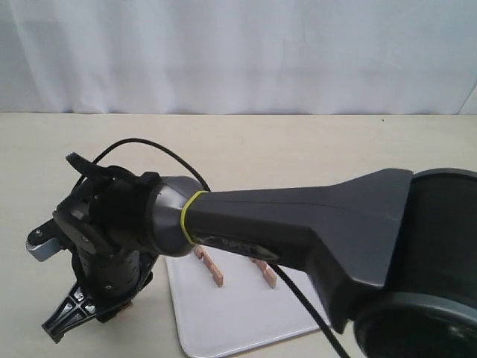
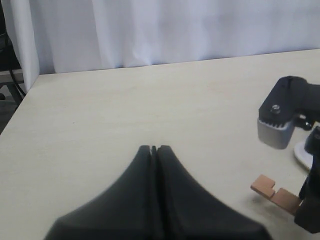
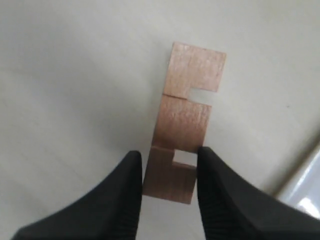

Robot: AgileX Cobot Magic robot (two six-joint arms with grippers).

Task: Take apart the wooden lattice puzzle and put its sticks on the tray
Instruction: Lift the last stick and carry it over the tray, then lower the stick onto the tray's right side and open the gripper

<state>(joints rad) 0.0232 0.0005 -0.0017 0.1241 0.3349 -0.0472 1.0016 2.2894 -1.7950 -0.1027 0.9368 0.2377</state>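
A notched light-brown stick (image 3: 186, 120) is held in my right gripper just above the beige table, off the white tray (image 1: 246, 321). My right gripper (image 3: 169, 159) points down over the stick's near end. It is closed on the stick, one finger on each side. That stick (image 2: 274, 195) also shows in the left wrist view. Two more sticks (image 1: 209, 265) (image 1: 264, 273) lie on the tray's far part. My left gripper (image 2: 154, 148) is shut and empty, high over bare table. The lattice puzzle as a crossed grid is out of view.
The right arm (image 1: 298, 224) reaches across the exterior view from lower right to left and covers part of the tray. Its cable (image 1: 160, 149) loops above the wrist. A white curtain (image 1: 238, 52) closes off the far table edge. A tray corner (image 3: 305, 192) lies near the stick.
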